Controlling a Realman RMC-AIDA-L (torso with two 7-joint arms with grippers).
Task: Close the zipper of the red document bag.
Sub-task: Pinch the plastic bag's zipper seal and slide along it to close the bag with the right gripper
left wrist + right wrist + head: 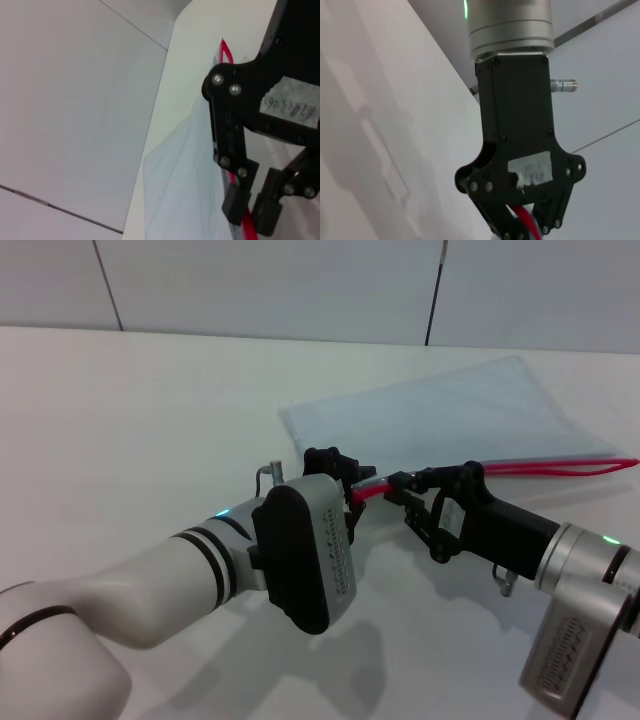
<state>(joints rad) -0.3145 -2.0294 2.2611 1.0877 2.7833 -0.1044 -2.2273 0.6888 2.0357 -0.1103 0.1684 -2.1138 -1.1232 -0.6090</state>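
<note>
Grippers meet at the bag's near-left corner: left gripper point(352, 490) pinching the end of the zipper point(520, 471), right gripper point(405, 490) just beside it, fingers point(235, 197) closing on the same red strip. Red document bag point(440, 415) lies on the white table point(130, 410), its raised zipper edge toward the robot, gaping at the far right end.

My head camera looks forward and down over the white table point(150, 410). Each of my wrist cameras sits close, facing the other arm's gripper; all three views share the thin bright red zipper strip point(560, 467).
</note>
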